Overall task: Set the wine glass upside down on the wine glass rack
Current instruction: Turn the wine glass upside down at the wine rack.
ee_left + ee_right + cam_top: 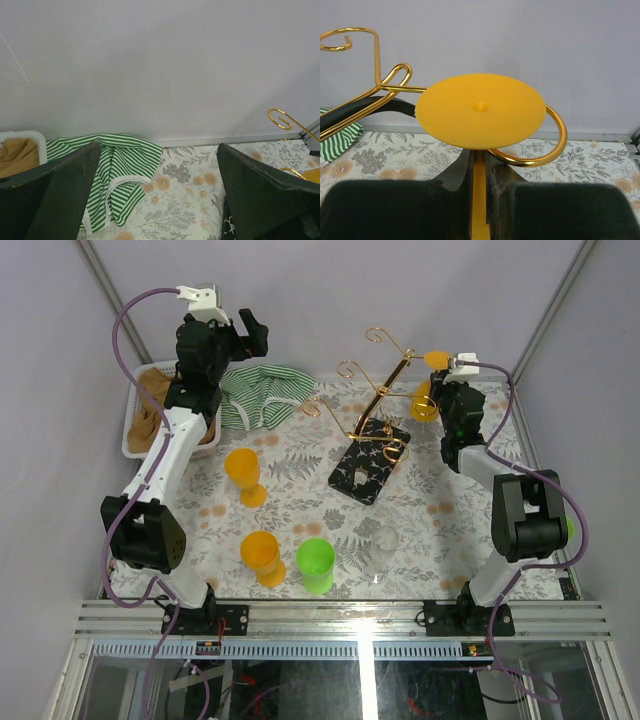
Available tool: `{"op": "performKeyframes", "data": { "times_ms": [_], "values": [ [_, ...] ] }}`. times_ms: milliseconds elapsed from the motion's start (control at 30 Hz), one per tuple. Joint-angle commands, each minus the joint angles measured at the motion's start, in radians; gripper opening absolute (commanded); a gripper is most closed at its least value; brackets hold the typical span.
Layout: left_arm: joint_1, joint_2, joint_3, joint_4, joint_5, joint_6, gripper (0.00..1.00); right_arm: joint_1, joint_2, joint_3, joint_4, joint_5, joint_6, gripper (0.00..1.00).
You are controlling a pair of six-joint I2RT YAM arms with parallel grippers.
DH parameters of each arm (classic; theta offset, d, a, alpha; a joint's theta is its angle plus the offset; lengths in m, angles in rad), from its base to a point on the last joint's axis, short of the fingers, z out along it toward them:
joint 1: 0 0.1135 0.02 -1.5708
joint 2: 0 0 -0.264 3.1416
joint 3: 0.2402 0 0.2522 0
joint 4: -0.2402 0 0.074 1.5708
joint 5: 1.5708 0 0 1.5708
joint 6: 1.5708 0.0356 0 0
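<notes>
An orange wine glass (480, 110) hangs upside down, its round foot on top and lying over a curled hook arm (555, 145) of the gold wine glass rack (380, 395). My right gripper (479, 167) is shut on the glass's thin stem just below the foot. From above, this glass (425, 400) sits at the rack's right arm, with the right gripper (445, 375) beside it. The rack's black floral base (370, 468) stands mid-table. My left gripper (228, 332) is raised at the back left, open and holding nothing, over a striped cloth (125, 165).
A second orange wine glass (244, 472) stands upright left of the rack. An orange cup (262, 557), a green cup (316, 564) and a clear glass (385, 540) sit near the front. A white basket (135, 430) with brown cloth is at the back left.
</notes>
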Motion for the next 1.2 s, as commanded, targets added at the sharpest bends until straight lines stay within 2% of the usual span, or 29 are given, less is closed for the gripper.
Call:
{"op": "performKeyframes", "data": {
  "times_ms": [0, 200, 367, 800, 1167],
  "values": [
    [0.006, -0.016, -0.009, 0.054, 0.019, -0.011, 1.00, -0.020, -0.050, -0.021, 0.049, 0.079, -0.023, 0.10],
    [0.006, -0.029, -0.036, 0.069, 0.014, -0.013, 1.00, -0.020, -0.062, -0.043, 0.068, 0.117, -0.025, 0.11],
    [0.007, -0.026, -0.044, 0.075, 0.015, -0.018, 1.00, -0.019, -0.063, -0.049, 0.087, 0.157, -0.030, 0.22],
    [0.009, -0.011, -0.044, 0.090, 0.021, -0.025, 1.00, -0.019, -0.067, -0.081, 0.134, 0.275, -0.049, 0.29],
    [0.012, -0.001, -0.041, 0.094, 0.029, -0.032, 1.00, -0.018, -0.134, -0.120, 0.109, 0.232, -0.059, 0.28]
  ]
}}
